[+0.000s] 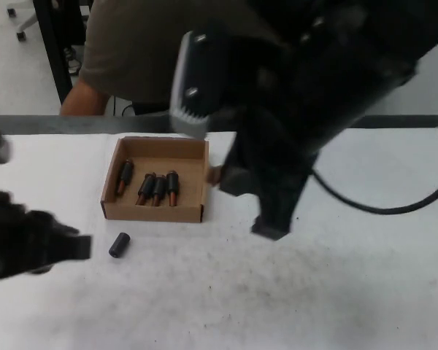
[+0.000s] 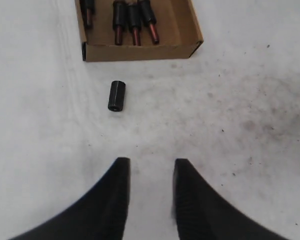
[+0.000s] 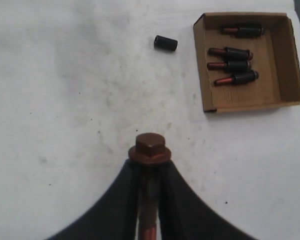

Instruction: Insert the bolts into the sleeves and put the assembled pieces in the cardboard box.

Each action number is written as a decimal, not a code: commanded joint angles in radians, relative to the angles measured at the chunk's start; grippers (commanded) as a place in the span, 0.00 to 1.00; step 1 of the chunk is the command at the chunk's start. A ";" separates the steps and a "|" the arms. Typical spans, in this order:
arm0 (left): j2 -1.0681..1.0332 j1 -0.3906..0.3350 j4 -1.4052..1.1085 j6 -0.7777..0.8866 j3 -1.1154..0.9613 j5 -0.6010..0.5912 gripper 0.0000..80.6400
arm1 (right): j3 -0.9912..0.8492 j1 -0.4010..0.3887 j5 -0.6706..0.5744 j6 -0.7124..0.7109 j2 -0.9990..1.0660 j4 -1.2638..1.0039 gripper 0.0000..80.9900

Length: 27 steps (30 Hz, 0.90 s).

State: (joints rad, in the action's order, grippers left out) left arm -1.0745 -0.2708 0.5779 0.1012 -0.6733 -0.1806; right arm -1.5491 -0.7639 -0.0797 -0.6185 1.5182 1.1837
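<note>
Right gripper [image 3: 150, 169] is closed tight on 1 bolt [image 3: 149, 148]. Hex head pokes out on one side of the fingers, shank runs crosswise through the gap between the fingers. My read: that grip holds the bolt crosswise to the fingers, and the shank's free end is exposed on the other side for mating.

Left gripper [image 2: 151, 165] is empty, fingers parted to a moderate gap, hovering well above the bench [image 1: 314, 292]. It points at the 1 loose sleeve [image 2: 116, 95], which lies on its side between the gripper and the cardboard box [image 2: 140, 51], just near of the box's near-left corner. Opening looks wider than the sleeve, so it's set for a straight pick.

Box sits far-left on the bench with 4 assembled pieces [image 3: 233, 65] lying flat inside: 3 close together, 1 apart to the left.

Judgement: 4 done, this bolt and sleeve look like the last pair. Next step is likely left picks the sleeve, then the arms mate the parts. Risk: the sleeve rolls when nudged.
</note>
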 commanded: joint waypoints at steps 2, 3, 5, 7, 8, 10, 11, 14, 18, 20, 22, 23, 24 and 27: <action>-0.125 -0.001 -0.025 -0.045 -0.082 -0.001 0.36 | -0.008 0.035 -0.023 0.037 -0.040 0.018 0.00; -0.175 -0.001 -0.027 -0.057 -0.111 -0.001 0.36 | -0.008 0.045 -0.023 0.037 -0.046 0.018 0.00; -0.262 -0.001 -0.029 -0.088 -0.169 -0.001 0.36 | -0.008 0.061 -0.023 0.037 -0.059 0.018 0.00; -0.343 -0.001 -0.029 -0.114 -0.217 -0.001 0.36 | -0.008 0.076 -0.023 0.037 -0.069 0.018 0.00; -0.384 -0.001 -0.029 -0.123 -0.242 -0.001 0.36 | -0.008 0.084 -0.023 0.037 -0.072 0.018 0.00; -0.460 -0.001 -0.025 -0.135 -0.282 0.007 0.36 | -0.008 0.095 -0.023 0.037 -0.077 0.018 0.00; -0.494 -0.001 -0.019 -0.135 -0.302 0.021 0.36 | -0.008 0.097 -0.023 0.037 -0.076 0.018 0.00; -0.572 -0.001 0.031 -0.160 -0.351 0.038 0.36 | -0.008 0.110 -0.023 0.037 -0.076 0.018 0.00; -0.650 -0.001 0.099 -0.162 -0.394 0.049 0.36 | -0.008 0.119 -0.023 0.037 -0.076 0.018 0.00; -0.673 -0.001 0.094 -0.160 -0.397 0.051 0.36 | -0.008 0.119 -0.023 0.037 -0.076 0.018 0.00; -0.685 -0.001 0.088 -0.160 -0.397 0.058 0.36 | -0.008 0.118 -0.043 0.037 -0.076 0.018 0.00; -0.688 -0.001 0.087 -0.163 -0.397 0.063 0.36 | -0.008 0.118 -0.046 0.037 -0.076 0.018 0.00; -0.692 -0.001 0.085 -0.165 -0.397 0.068 0.36 | -0.008 0.118 -0.046 0.037 -0.076 0.018 0.00; -0.696 -0.001 0.070 -0.200 -0.397 0.068 0.36 | -0.008 0.118 -0.046 0.037 -0.076 0.015 0.00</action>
State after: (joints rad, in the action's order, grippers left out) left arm -1.7711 -0.2708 0.6506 -0.0903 -1.0567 -0.1279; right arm -1.5491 -0.6500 -0.1109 -0.5897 1.4567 1.1980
